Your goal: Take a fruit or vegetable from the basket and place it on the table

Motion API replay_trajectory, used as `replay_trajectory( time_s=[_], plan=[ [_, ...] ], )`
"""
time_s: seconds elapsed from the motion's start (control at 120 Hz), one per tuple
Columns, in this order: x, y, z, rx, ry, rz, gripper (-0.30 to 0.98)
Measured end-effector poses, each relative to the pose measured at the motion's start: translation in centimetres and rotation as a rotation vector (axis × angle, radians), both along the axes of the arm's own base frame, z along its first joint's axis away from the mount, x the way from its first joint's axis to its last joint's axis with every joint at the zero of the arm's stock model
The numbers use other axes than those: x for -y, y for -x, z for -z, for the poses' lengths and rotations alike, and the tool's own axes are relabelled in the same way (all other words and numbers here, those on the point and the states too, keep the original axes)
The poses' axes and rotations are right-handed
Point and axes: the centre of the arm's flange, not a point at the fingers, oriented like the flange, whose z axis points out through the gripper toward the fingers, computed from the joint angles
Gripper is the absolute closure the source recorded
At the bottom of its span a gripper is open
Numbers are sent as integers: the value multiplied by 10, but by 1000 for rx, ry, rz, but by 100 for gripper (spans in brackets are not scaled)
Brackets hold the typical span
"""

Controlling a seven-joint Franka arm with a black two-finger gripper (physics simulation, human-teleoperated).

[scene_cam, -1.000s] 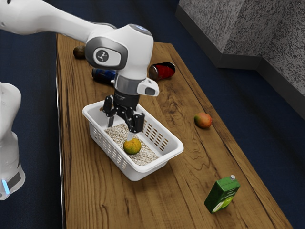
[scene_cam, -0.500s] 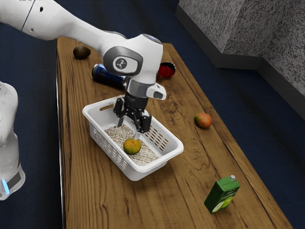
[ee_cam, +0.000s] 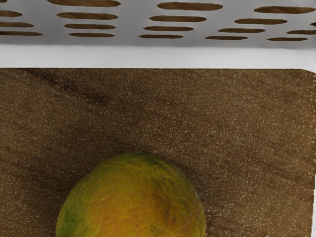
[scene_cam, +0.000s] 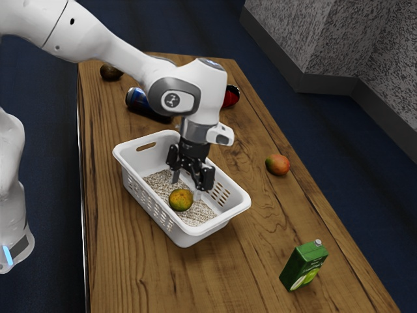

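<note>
From where I stand, the end effector [scene_cam: 186, 188] is released, its fingers apart with nothing gripped, reaching down inside the basket [scene_cam: 138, 199]. The orange [scene_cam: 181, 200] lies on the basket's floor, low and near, a little below the fingertips; I can't tell whether it sits squarely between them. The step in hand, I'd say, is lining up for the grasp. To do it well, the arm should centre the end effector over the orange before going lower, with both fingers wide enough to pass down its sides. Coming down off-centre could land a tip on the round skin and roll the orange against a wall. The fingers should close slowly, around its widest part or just under, since a pinch near the top would likely slip. The lift ought to go straight up until the orange clears the rim, then out to the bare worktop [scene_cam: 260, 235] beyond the basket, short of the carton [scene_cam: 304, 266], with a low, gentle release so it doesn't roll.
</note>
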Motion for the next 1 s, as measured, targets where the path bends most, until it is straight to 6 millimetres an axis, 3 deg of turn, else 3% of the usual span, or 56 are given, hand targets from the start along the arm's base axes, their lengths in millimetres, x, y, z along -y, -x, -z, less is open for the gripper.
replay_trajectory(
  time_s=[0.508,0.7,1.0],
  plan=[
    [-5,16,-2,33,17,6,2],
    [5,22,7,18,20,20,2],
    [6,13,28,-3,29,6,2]
  ],
)
